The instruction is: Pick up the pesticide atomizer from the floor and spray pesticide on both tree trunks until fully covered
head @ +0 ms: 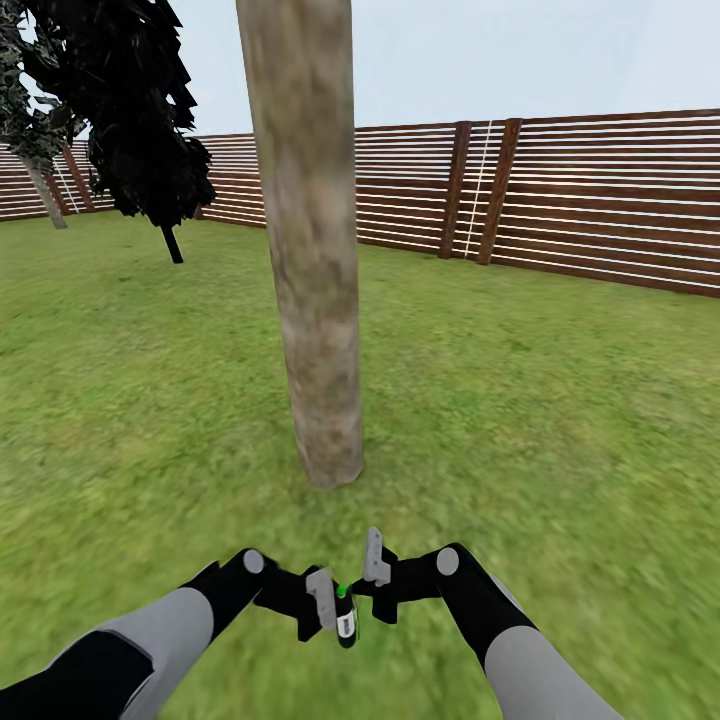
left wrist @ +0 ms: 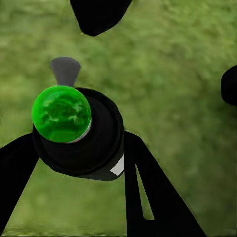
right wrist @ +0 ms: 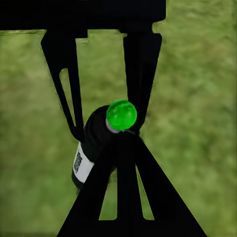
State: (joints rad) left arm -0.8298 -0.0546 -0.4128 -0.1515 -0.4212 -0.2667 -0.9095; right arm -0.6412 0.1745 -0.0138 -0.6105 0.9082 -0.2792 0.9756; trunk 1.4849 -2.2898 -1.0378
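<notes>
Pesticide atomizer (head: 346,618): a black bottle with a green cap and a white label, held low above the grass floor (head: 560,430), between both tools. Left tool (head: 322,600) is clenched around its body; right tool (head: 376,570) stands just beside it, fingers closed. Straight ahead rises the nearer tree trunk (head: 312,250), mottled grey-beige, bearing no visible specks. Bottle's long axis tips toward the trunk.
</notes>
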